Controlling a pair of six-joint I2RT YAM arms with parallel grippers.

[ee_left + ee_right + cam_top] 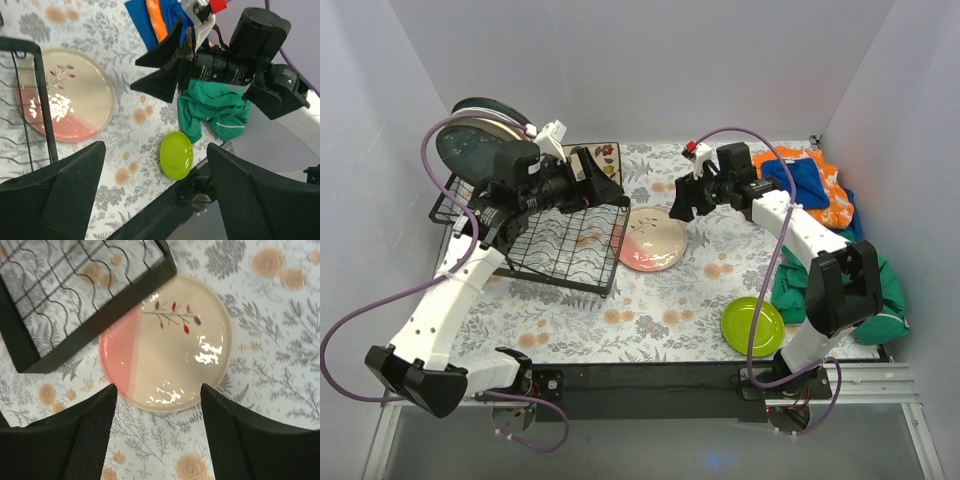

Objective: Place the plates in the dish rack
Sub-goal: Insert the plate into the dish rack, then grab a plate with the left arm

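Note:
The black wire dish rack (pixel 560 250) stands at the left. A dark blue-grey plate (pixel 468 152) and others behind it stand upright at its far left end. The pink-cream sprig plate (pixel 653 240) lies flat on the table, its edge at the rack's right corner (pixel 85 300). It also shows in the right wrist view (pixel 170 345) and the left wrist view (pixel 70 100). The lime green plate (pixel 752 325) lies near the front right. My left gripper (pixel 607 187) is open and empty above the rack's far right corner. My right gripper (pixel 682 203) is open and empty high above the pink-cream plate's far edge.
A heap of orange and blue cloths (pixel 815 185) and a green cloth (pixel 880 290) lie at the right. A leaf-patterned card (pixel 607 152) sits behind the rack. Grey walls close in the left, back and right. The table has a floral cover (pixel 650 320).

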